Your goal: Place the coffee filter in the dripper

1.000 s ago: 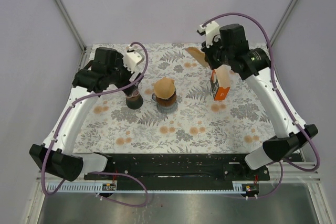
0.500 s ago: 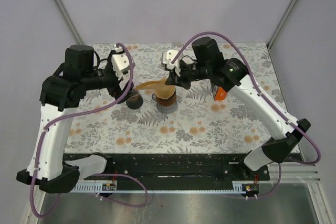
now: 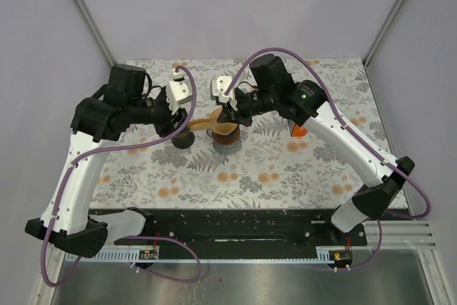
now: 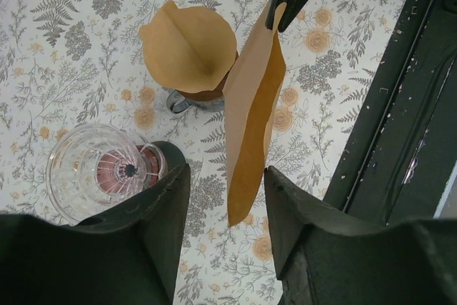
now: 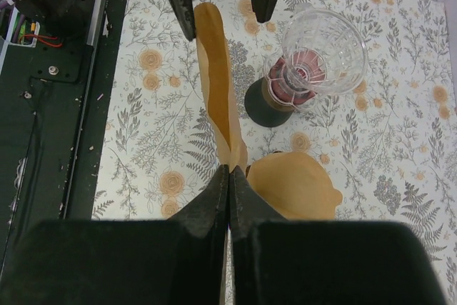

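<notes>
Both arms have swung toward the middle of the table (image 4: pixel 64 76) since a second ago, and the coffee filter (image 4: pixel 253 105), then at the back right, now hangs in the air between them. The right gripper (image 5: pixel 228 171) has its jaws clenched on one end of the filter. The left gripper (image 4: pixel 227 176) has its jaws spread to either side of the other end, not yet pinching it. From above, the filter is only a thin tan strip, and the arms cover both sets of jaws. The wrist views show them clearly, along with the glass dripper (image 4: pixel 100 169) standing empty just beside the left jaws. The stack of filters (image 4: pixel 187 48) hides most of the cup (image 4: pixel 171 101) under it. Only the top view shows the orange box (image 3: pixel 298 128), half hidden behind the right arm.
</notes>
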